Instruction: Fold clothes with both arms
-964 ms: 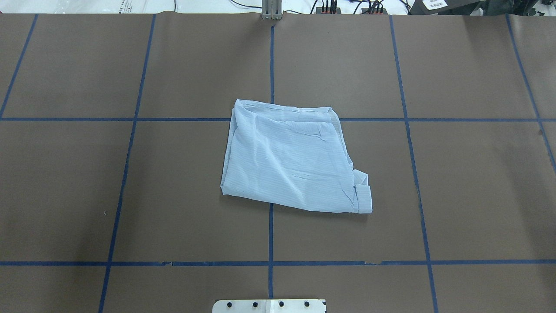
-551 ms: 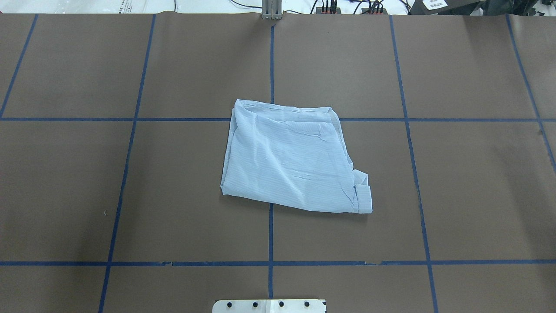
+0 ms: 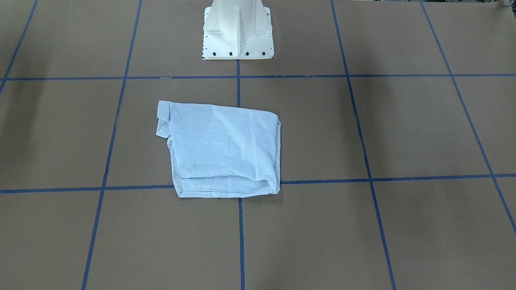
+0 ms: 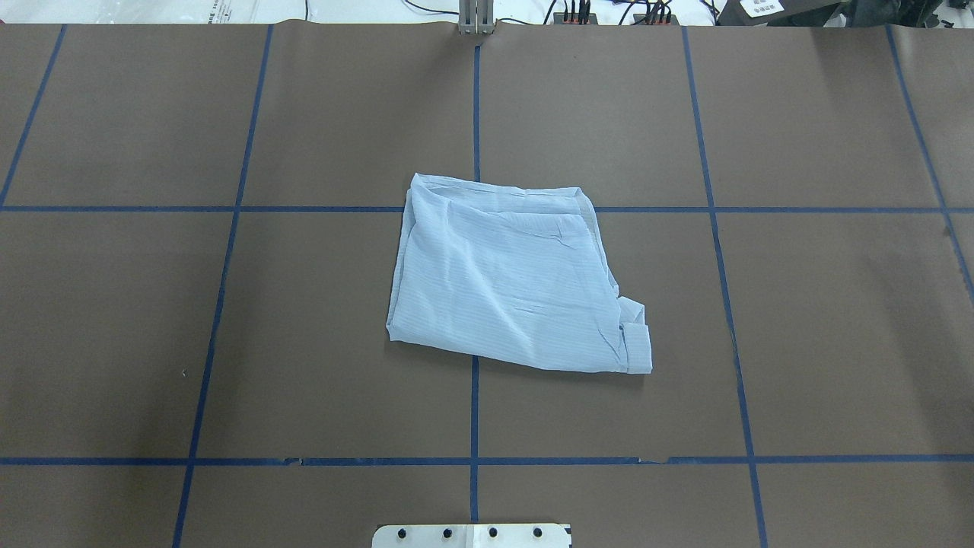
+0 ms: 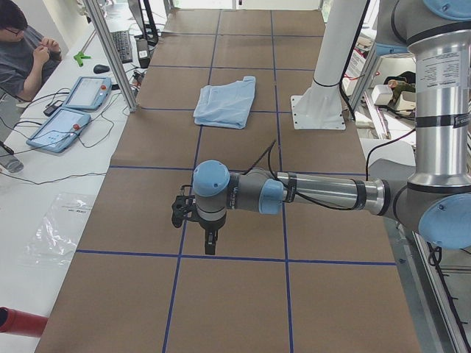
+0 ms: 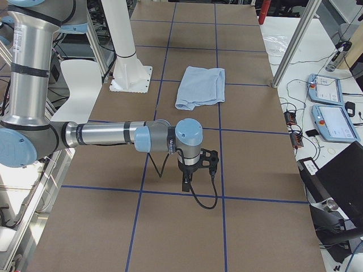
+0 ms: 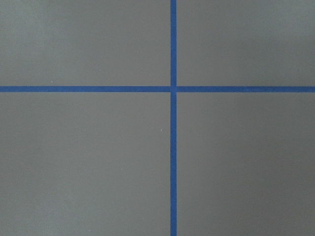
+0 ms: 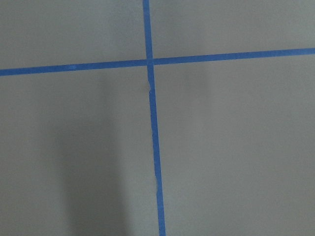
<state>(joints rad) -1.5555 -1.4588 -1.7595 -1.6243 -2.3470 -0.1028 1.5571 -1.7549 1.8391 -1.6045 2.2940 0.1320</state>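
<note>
The light-blue striped shirt (image 4: 510, 281) lies folded into a rough rectangle at the middle of the brown table, with a cuff sticking out at its near right corner. It also shows in the front-facing view (image 3: 221, 149) and in both side views (image 5: 226, 101) (image 6: 199, 86). My left gripper (image 5: 210, 243) hangs pointing down over the table's left end, far from the shirt. My right gripper (image 6: 186, 182) hangs over the right end, also far from it. I cannot tell whether either is open or shut. Both wrist views show only bare mat and blue tape.
The white pedestal base (image 3: 238, 30) stands at the robot's side of the table. Blue tape lines (image 4: 474, 411) mark a grid on the mat. An operator (image 5: 22, 44) sits by teach pendants (image 5: 73, 110) beyond the far edge, near an aluminium post (image 5: 110, 51).
</note>
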